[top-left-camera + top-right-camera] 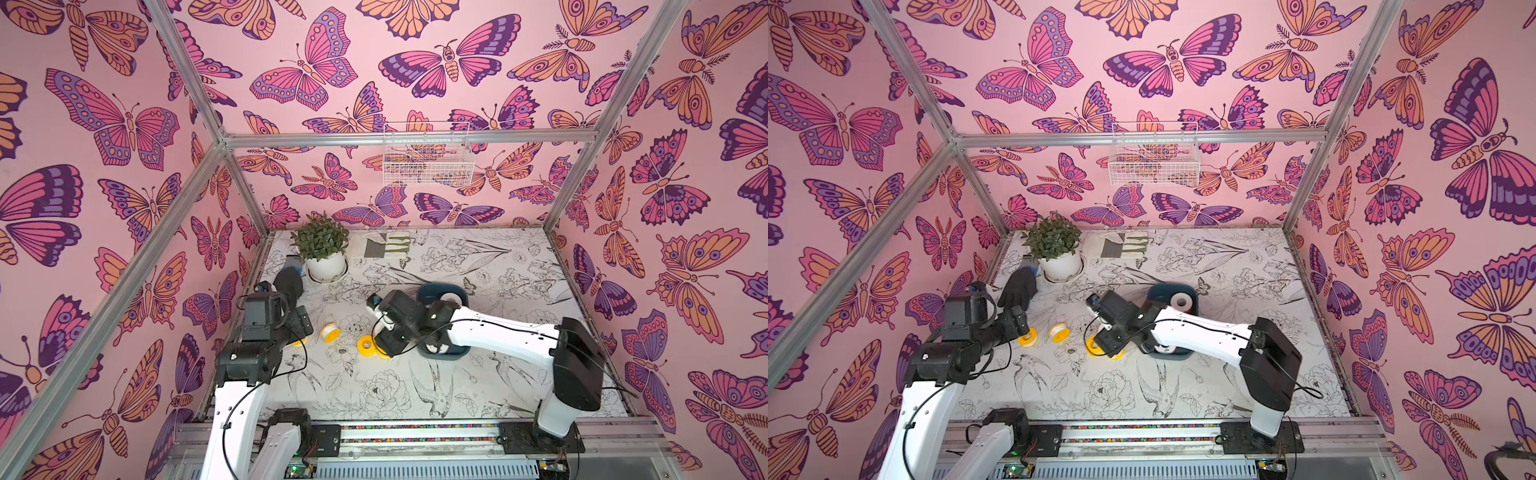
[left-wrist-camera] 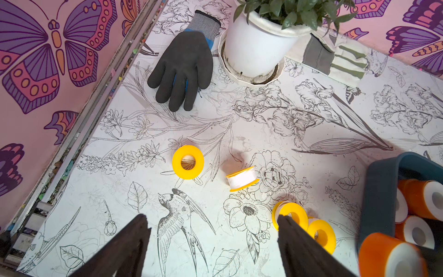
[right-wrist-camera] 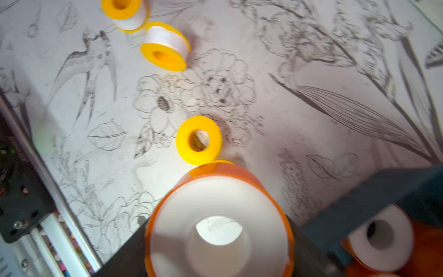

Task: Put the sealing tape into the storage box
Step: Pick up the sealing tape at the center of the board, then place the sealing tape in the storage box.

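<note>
So in both top views the right arm is stretched across to the storage box point(image 1: 424, 292), at its edge on the robot's left, and the wrist blocks whatever it's carrying. Four yellow rolls point(image 1: 328, 331) sit loose on the counter point(image 1: 374, 395) between the two arms, and the right arm is the closer one to those. Left wrist view: the left tool point(image 2: 211, 249) has its jaws wide apart with nothing between them, hovering short of the yellow rolls, box off to one side with orange rolls point(image 2: 422, 199) lying in it. The right wrist view settles it: the right tool point(image 3: 217, 250) is clamped on an orange roll point(image 3: 215, 199), hole facing the camera, box wall just beside it. My guess is it only needs a short sideways carry over that wall, toward the robot's right, before letting go. Bit blurry though.
</note>
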